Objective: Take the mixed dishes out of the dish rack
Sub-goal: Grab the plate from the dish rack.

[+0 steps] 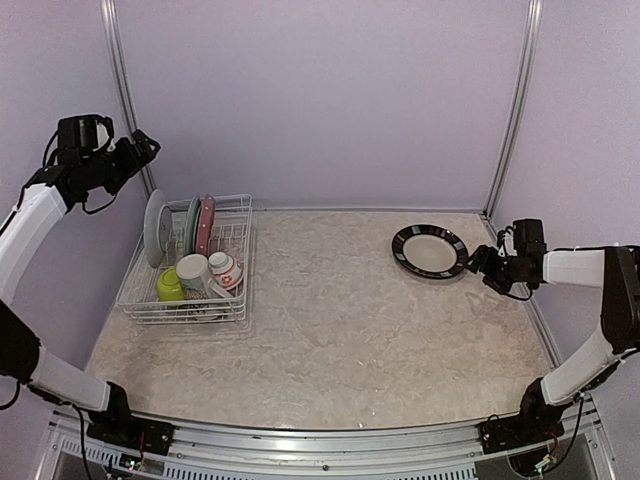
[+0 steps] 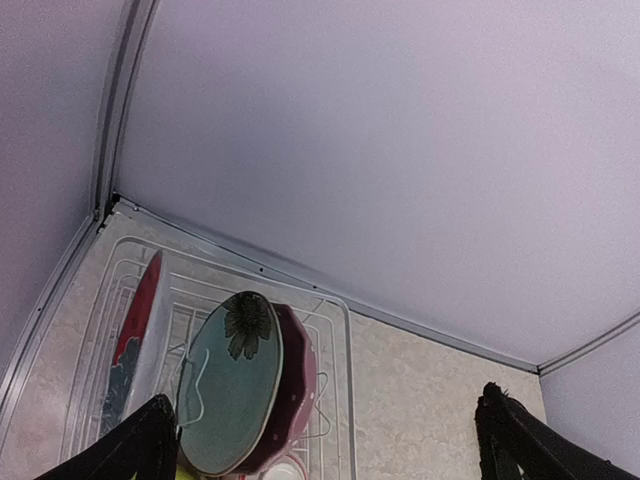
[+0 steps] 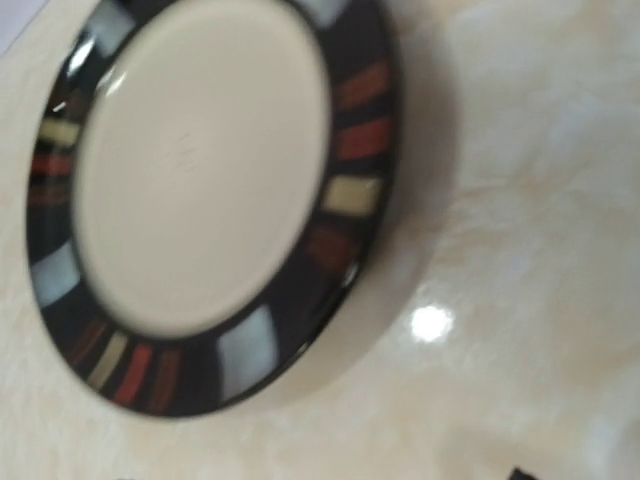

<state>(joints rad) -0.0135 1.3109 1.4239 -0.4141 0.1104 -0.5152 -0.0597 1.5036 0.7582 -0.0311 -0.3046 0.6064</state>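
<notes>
**First onlooker:** Far right of the table [image 1: 330, 340]: what is that arm doing?

**Second onlooker:** The right gripper [image 1: 481, 264] lies low, just beside the rim of a black-rimmed plate [image 1: 430, 250]. The plate sits flat on the marbled top, cream centre up, with coloured blocks round its band. Nothing pinches it. From the wrist camera only dark slivers of the tips show at the bottom edge, far apart, so the jaws read as spread.

**First onlooker:** And the left?

**Second onlooker:** The left gripper [image 1: 143, 147] hangs high by the left wall, above the dish rack [image 1: 230, 312] and well clear of it. Its fingers [image 2: 140, 450] stand at opposite sides of its own view, fully spread, with nothing between them.

**First onlooker:** What is in the rack?

**Second onlooker:** It is a white wire basket at the far left of the table. At the back, on edge in the slots, are a grey plate [image 1: 155, 230], a teal-faced plate [image 2: 235, 385] with a dark flower, and a pink dish [image 1: 207, 222] close behind that. In front is a cream mug [image 1: 192, 272], with a lime-green bowl [image 1: 170, 287] just to its left and a white-and-red bowl [image 1: 226, 268] to its right.

**First onlooker:** Rack and black-rimmed plate, how do they lie?

**Second onlooker:** Well apart, on opposite sides of the table.
</notes>
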